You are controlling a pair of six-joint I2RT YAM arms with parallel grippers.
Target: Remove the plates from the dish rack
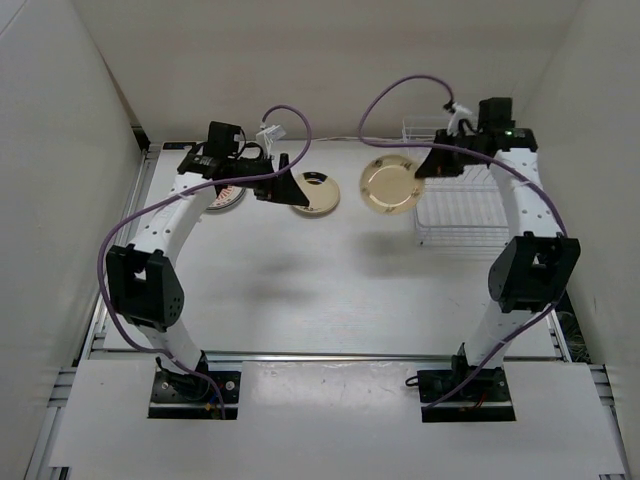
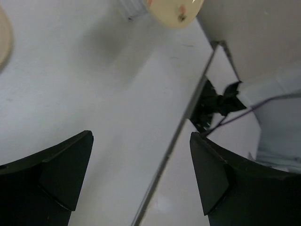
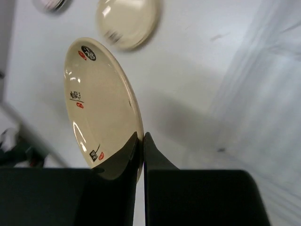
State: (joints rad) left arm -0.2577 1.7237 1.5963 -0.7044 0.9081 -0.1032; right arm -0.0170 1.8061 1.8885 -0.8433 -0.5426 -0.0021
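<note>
Grips cream plate (image 1: 391,185) by its thin rim only in right gripper (image 3: 142,140), aloft at 9 o'clock from dish rack (image 1: 465,215), left gripper (image 2: 141,141) spread empty; could pivot and slip onto bench (image 1: 330,280) if swung fast.

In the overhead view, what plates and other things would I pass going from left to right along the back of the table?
Red-patterned plate, half hidden under the left arm → cream plate lying on the table → cream-yellow plate gripped by the right gripper → dish rack.
</note>
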